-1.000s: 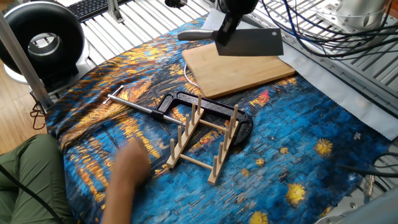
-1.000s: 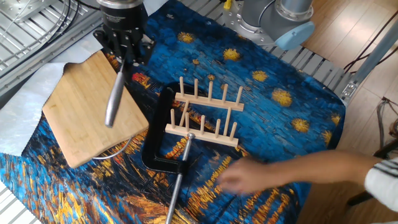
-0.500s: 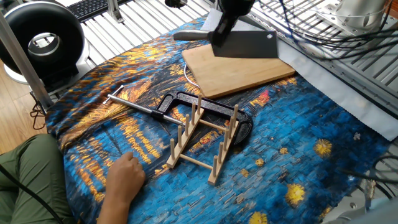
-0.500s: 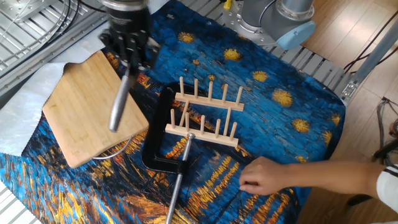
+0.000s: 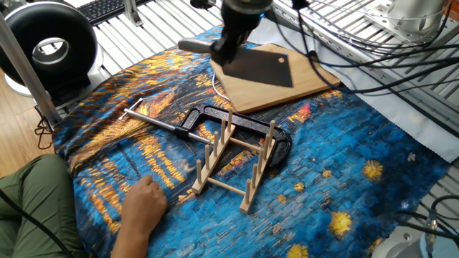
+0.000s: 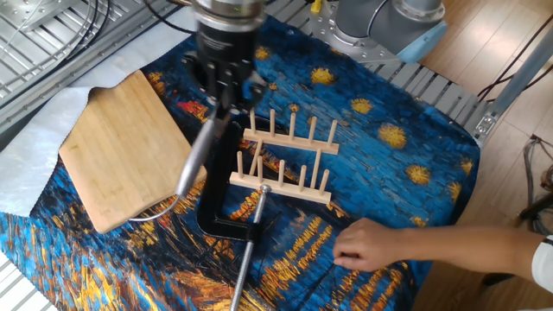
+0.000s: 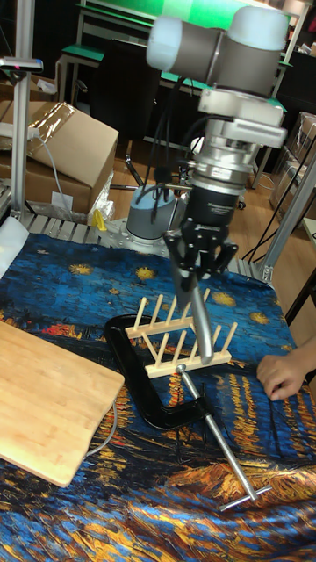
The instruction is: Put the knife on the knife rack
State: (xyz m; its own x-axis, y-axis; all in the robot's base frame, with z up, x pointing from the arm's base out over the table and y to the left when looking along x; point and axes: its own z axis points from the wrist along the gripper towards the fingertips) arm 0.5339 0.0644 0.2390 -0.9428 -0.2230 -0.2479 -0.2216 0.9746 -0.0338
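My gripper (image 5: 228, 49) is shut on the knife (image 5: 262, 68), holding it in the air by the blade next to the handle. The broad grey blade hangs down and shows its flat side in another fixed view, knife (image 6: 198, 157). The light-wood knife rack (image 5: 233, 161) stands on the blue cloth, nothing in its pegs. In the tall fixed view the knife (image 7: 201, 321) hangs right in front of the knife rack (image 7: 180, 341), below my gripper (image 7: 198, 268). In the other fixed view my gripper (image 6: 226, 91) is just left of the knife rack (image 6: 285, 160).
A black clamp (image 5: 215, 120) with a long silver rod lies under and beside the rack. A bamboo cutting board (image 5: 308, 80) lies behind. A person's hand (image 5: 143, 204) rests on the cloth near the rack. Cables hang at the back right.
My gripper has carried the knife from above the cutting board toward the rack. The person's hand drew back a little, then stayed on the cloth.
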